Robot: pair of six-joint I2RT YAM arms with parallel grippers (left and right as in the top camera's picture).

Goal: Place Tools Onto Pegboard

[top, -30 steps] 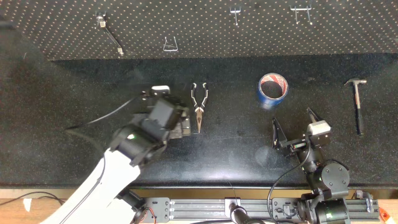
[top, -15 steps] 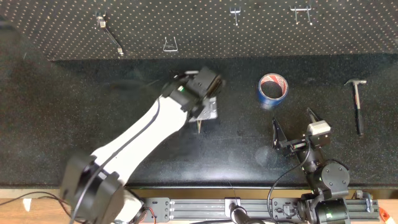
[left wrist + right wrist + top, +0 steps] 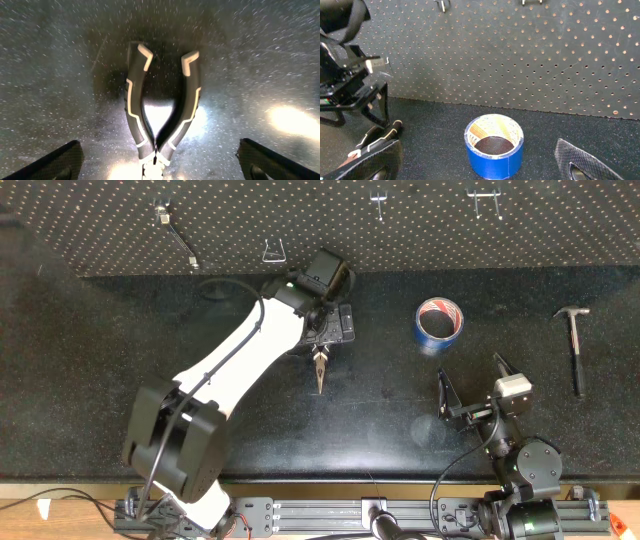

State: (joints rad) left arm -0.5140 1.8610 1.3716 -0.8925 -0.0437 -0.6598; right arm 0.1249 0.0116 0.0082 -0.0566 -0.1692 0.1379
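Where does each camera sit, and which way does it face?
Top view: fixed overhead, facing down on the black worktop; left arm and right arm show.
Left wrist view: on the left arm, facing down on the dark-handled pliers; the left gripper straddles them.
Right wrist view: on the right arm, facing the dark pegboard and blue tape roll; the right gripper shows.
Shared: tape roll, top and right wrist views.

Top view: even overhead light; the black worktop (image 3: 100,380) reads dim, with 1 faint pale sheen low and right of centre.
Left wrist view: 1 hard glare patch on the worktop, a 2nd bright reflection between the handles of the pliers (image 3: 160,115); speckles glint all over.
Shadow: dark pool around the handle ends.
Right wrist view: pegboard (image 3: 520,60) softly, evenly lit; tape roll (image 3: 494,147) throws little shadow.
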